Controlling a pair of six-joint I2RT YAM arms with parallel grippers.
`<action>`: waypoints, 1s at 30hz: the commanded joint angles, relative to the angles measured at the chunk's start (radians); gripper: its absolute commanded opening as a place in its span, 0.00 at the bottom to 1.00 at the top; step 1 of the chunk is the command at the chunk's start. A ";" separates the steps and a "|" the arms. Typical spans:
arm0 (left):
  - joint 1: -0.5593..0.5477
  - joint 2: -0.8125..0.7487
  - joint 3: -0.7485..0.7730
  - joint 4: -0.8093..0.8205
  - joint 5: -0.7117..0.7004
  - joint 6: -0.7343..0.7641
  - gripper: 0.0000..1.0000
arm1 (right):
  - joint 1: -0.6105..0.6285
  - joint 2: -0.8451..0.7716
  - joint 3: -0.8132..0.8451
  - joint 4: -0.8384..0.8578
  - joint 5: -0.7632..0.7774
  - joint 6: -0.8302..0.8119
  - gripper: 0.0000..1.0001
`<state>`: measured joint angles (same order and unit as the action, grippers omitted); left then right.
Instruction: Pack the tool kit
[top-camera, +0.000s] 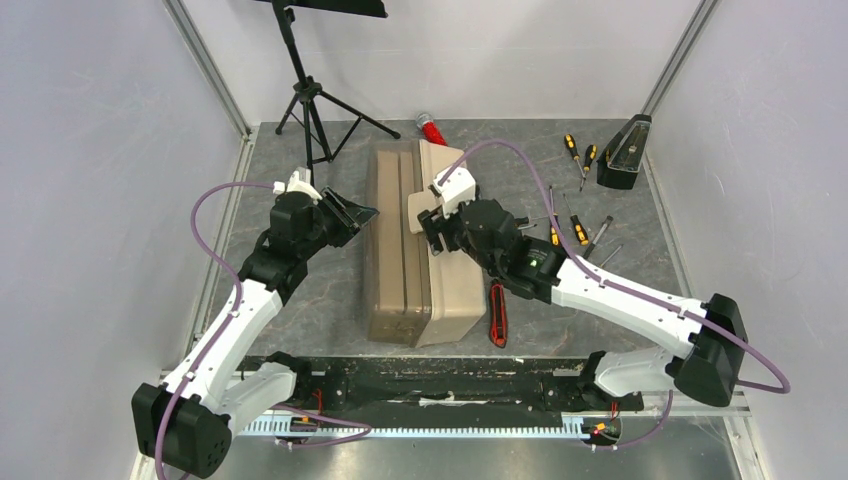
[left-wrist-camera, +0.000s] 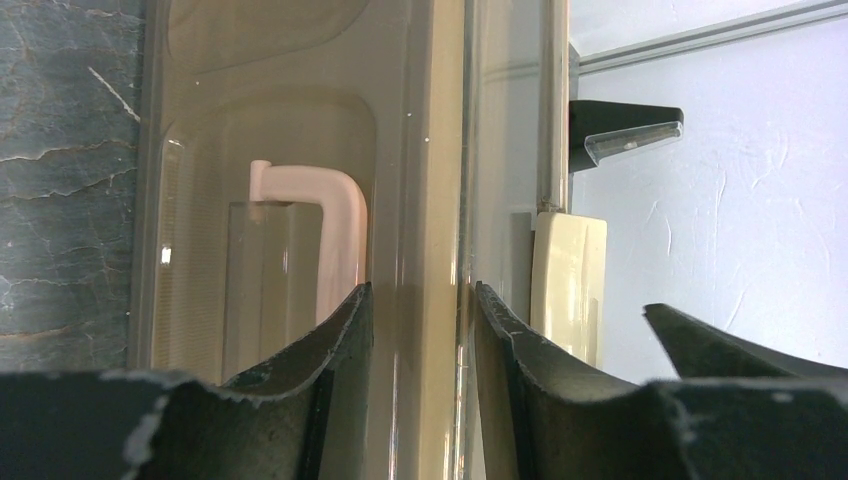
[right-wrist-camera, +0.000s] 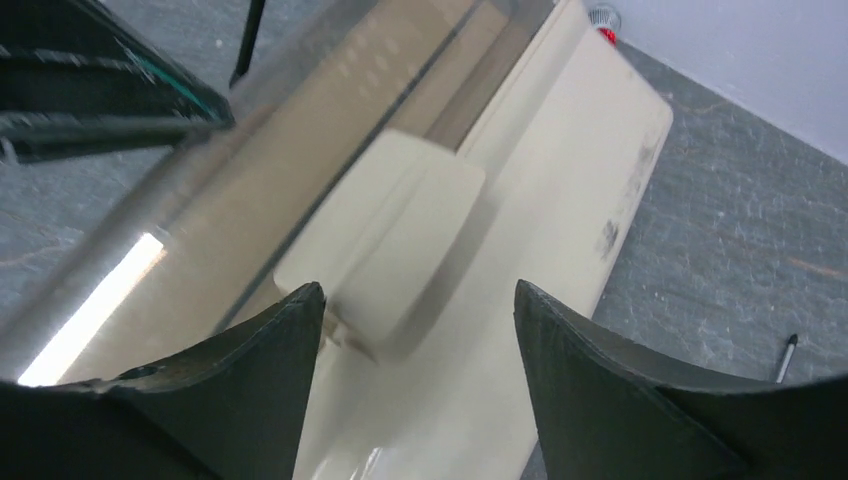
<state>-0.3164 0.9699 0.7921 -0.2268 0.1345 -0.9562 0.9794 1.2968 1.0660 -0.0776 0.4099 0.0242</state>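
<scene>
The tan translucent toolbox (top-camera: 400, 290) lies closed in the middle of the table. At its left edge my left gripper (top-camera: 365, 213) has one finger on each side of the lid's rim (left-wrist-camera: 430, 150) and is shut on it. A pale handle (left-wrist-camera: 330, 220) shows through the plastic. My right gripper (top-camera: 428, 225) hovers over the box's right side, open, and its fingers (right-wrist-camera: 270, 360) straddle a cream latch (right-wrist-camera: 400, 240) without gripping it. Black-orange screwdrivers (top-camera: 578, 232) and a red utility knife (top-camera: 497, 313) lie on the table to the right of the box.
More screwdrivers (top-camera: 572, 150) lie at the back right beside a black metronome (top-camera: 625, 152). A red glittery cylinder (top-camera: 432, 128) sits behind the box. A black tripod stand (top-camera: 310, 100) rises at the back left. Walls close the table on three sides.
</scene>
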 joint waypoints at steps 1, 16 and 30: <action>-0.017 0.000 0.020 -0.035 0.027 0.028 0.24 | -0.008 0.031 0.148 -0.049 -0.036 -0.004 0.69; -0.039 0.016 0.020 -0.020 0.028 0.023 0.24 | -0.041 0.157 0.259 -0.172 0.006 0.086 0.46; -0.074 0.025 0.028 -0.008 0.013 0.013 0.24 | -0.040 0.258 0.369 -0.265 -0.152 0.151 0.66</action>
<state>-0.3534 0.9745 0.7959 -0.2157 0.1017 -0.9562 0.9371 1.5230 1.3697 -0.2882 0.3019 0.1471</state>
